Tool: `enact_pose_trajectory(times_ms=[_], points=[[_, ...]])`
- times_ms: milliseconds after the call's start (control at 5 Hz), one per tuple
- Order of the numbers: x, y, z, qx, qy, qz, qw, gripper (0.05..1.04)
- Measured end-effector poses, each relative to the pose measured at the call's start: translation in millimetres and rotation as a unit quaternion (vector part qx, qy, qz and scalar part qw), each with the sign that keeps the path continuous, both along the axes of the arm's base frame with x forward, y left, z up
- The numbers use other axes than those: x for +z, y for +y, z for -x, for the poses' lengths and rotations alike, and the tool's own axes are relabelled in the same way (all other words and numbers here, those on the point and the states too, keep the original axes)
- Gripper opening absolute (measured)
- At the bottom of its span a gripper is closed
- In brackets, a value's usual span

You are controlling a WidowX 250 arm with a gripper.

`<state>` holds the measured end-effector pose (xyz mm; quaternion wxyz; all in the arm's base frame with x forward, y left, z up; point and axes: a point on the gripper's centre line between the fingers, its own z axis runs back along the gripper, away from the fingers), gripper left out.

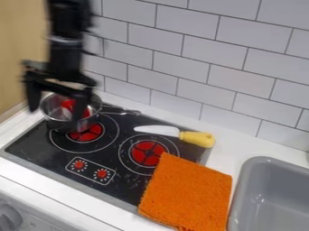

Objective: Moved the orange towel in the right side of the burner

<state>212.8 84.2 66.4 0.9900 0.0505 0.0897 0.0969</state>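
Note:
My gripper (55, 104) hangs at the upper left, over the metal pot, with its two fingers spread apart and nothing visible between them. The orange towel (188, 194) lies flat at the lower middle right, well away from the gripper. Its left part covers the right front edge of the black stove top (129, 187), and the rest is on the white counter beside the grey sink. The towel's top corner touches the edge of the right burner (148, 153).
A metal pot (57, 124) with something red inside stands on the left burner, its handle pointing right. Behind the right burner lies a knife with a yellow handle (198, 139). The grey sink (274, 194) is at the right, and a tiled wall (181, 54) rises behind.

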Motion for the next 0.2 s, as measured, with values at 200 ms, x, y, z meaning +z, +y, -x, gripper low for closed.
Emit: enact_pose_trajectory(times_ms=[200], points=[[-2.6, 24.4, 9.3, 0.023, -0.004, -0.015, 0.9996, 1.000]])
